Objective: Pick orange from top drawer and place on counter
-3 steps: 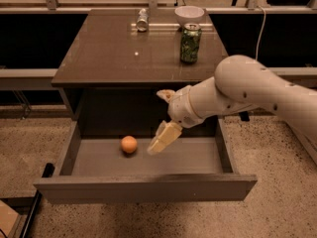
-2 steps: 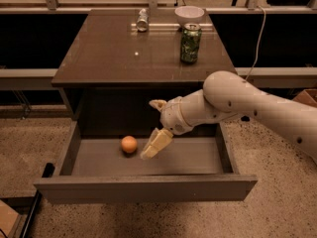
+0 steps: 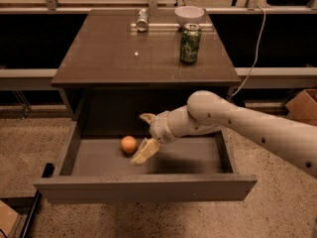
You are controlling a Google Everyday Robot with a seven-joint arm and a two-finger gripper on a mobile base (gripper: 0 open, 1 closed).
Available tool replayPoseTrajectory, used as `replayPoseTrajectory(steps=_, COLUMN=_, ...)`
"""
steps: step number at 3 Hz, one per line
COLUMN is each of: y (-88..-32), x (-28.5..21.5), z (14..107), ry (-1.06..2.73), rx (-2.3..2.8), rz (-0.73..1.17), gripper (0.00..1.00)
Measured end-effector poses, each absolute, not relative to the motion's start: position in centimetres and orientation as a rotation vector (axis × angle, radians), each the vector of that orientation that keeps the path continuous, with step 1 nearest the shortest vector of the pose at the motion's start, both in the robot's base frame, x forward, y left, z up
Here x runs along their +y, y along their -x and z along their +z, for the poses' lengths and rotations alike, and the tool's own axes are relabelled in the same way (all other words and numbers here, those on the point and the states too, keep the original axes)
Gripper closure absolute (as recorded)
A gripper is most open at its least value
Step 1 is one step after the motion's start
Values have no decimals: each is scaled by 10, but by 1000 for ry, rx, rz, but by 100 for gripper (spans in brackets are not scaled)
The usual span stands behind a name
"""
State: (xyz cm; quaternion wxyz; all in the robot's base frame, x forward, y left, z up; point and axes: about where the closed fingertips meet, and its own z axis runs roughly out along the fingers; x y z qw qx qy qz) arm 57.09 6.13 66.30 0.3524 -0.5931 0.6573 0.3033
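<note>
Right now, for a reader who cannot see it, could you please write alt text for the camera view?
A robot arm reaches into the open top drawer, its open gripper just beside the orange on the drawer floor, not holding it. On the counter above are a green can, a white bowl and a silver object.

No words or numbers to read, even on the green can (image 3: 190,43); gripper (image 3: 139,138) down in the top drawer (image 3: 148,187), just beside the orange (image 3: 129,144), fingers (image 3: 143,152) apart
</note>
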Motion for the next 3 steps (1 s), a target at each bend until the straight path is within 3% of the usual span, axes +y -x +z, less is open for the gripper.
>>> replayPoseTrajectory(steps=2, y=-584, x=97, z=618, ry=1451, rx=1678, rz=896, gripper=0)
replayPoseTrajectory(steps=3, y=-583, x=103, z=623, ry=1449, rx=1639, rz=899, gripper=27)
